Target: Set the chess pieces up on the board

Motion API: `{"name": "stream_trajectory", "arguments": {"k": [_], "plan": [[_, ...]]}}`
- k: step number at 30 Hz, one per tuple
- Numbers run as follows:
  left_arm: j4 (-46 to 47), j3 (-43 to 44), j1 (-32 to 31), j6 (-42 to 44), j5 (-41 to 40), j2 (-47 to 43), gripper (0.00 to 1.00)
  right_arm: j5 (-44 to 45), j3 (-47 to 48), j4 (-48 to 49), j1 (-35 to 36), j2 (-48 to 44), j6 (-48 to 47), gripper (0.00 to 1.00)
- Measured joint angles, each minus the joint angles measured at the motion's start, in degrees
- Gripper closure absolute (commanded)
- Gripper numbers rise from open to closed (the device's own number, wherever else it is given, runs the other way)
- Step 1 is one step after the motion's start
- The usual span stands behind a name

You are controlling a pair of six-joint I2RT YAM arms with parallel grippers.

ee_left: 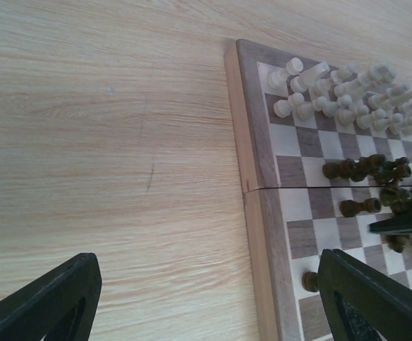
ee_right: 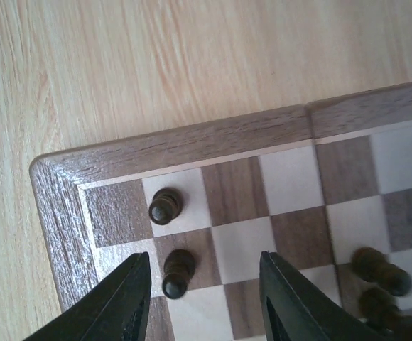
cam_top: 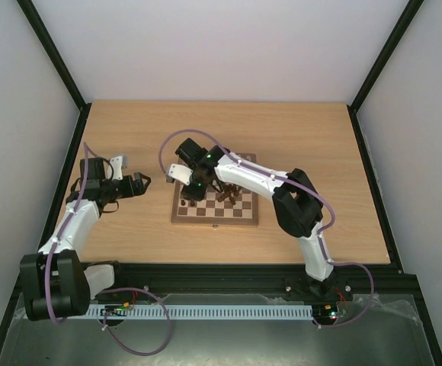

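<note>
Top view, board: the chessboard lies mid-table, just ahead of the arm bases.
Top view, pieces: we see dark chessmen bunched near the middle of the board, not ranked.
Top view, arms: the right gripper reaches across to the board's near-left corner. The left gripper hangs over bare wood left of the board.
Left wrist view, claw: wide apart, with nothing between the fingers.
Left wrist view, pieces: cream chessmen crowd two rough rows at one end. The dark ones cluster mid-board, and a toppled dark piece lies on its side.
Right wrist view, claw: moderately open, holding nothing. A dark pawn stands upright between the fingers, closer to one of them, and we see no contact.
Right wrist view, neighbour: a second pawn stands on the adjoining square, both close to the board's corner.
Step in hand: we judge this to be the placing of dark pawns along their row, with this pawn already on its square.
Next move: we would lift the right claw straight up so that neither finger brushes the pawn, then fetch another piece from the dark cluster.
</note>
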Motion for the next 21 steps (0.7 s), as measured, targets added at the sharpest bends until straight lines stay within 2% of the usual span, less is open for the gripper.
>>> {"name": "stream_trajectory", "arguments": {"k": [7, 11, 21], "plan": [[-3.8, 7.0, -2.8, 6.9, -2.4, 5.2, 0.19, -0.1, 3.0, -1.5, -4.9, -1.0, 1.9, 0.68], [-5.0, 10.0, -3.5, 9.2, -2.1, 7.3, 0.24, 1.0, 3.1, -2.3, -7.7, -1.0, 2.6, 0.69], [-7.3, 10.8, -3.5, 10.7, -2.6, 9.2, 0.23, 0.9, 3.7, -4.5, -7.6, 1.2, 3.2, 0.68]]}}
